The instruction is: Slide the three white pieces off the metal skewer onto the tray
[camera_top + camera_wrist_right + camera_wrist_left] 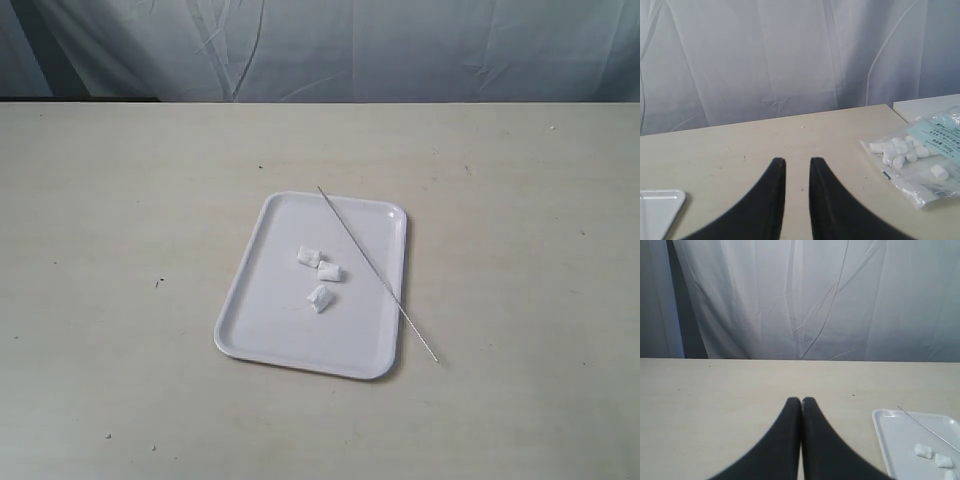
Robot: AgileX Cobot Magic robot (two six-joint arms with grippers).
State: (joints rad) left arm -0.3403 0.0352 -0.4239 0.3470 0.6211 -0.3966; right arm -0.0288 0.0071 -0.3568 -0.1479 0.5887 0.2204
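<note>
The pale table (120, 300) fills the exterior view, and the white tray (262, 330) lies just below the centre of the frame. The left gripper (801, 401) hangs over bare tabletop with its jaws pressed together. The right gripper (797, 162) has its jaws a narrow gap apart, holding nothing, with a bag of marshmallows (920, 160) nearby. The metal skewer (377, 273) lies diagonally across the tray's right side, its lower end past the rim and on the table. The three white pieces (329, 271) rest loose mid-tray, left of the skewer and apart from it. The task appears complete. Keep both arms well clear, because a touch on the overhanging skewer could sweep the pieces.
</note>
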